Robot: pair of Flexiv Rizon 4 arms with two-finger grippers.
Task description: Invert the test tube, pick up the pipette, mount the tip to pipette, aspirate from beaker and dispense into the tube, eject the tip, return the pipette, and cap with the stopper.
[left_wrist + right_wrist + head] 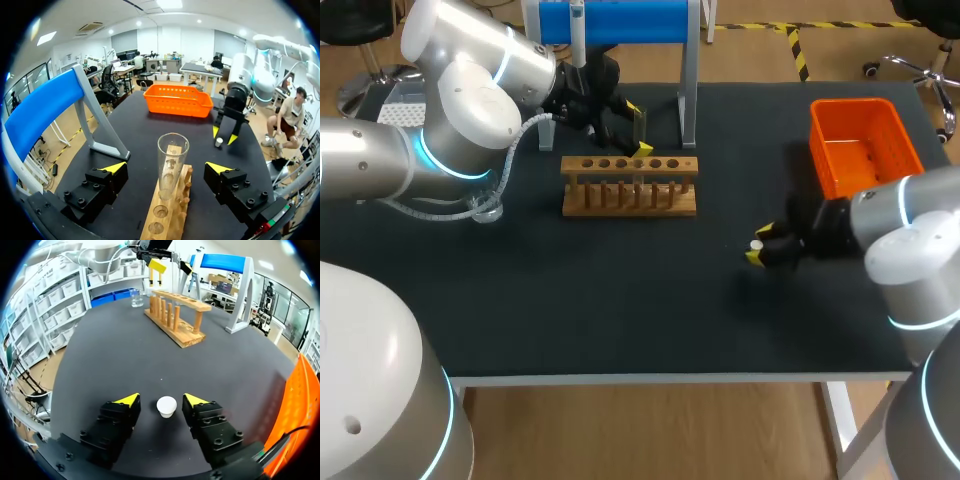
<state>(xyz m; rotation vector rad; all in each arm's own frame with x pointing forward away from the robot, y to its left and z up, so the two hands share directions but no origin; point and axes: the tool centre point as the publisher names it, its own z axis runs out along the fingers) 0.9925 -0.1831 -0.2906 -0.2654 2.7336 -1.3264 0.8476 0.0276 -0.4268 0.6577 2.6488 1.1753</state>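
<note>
Dark table (620, 300): left fingers (114, 168) spread around tube (172, 160); right fingers (127, 400) spread, stopper (166, 405) seemingly untouched.

A lab, seemingly: tube rack (630, 205); glass beaker (136, 300).

silver-white arms (470, 110) (910, 235) with glowing blue joint rings and black screw-studded tools (166, 167) (159, 400) tipped yellow.

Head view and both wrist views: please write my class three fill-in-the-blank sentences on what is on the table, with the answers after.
1. The test tube stands in the wooden rack with its open mouth facing ____.
2. The stopper lying between the open fingers of the right gripper is coloured ____.
3. The basket is coloured ____.
Missing words: up; white; orange.
</note>
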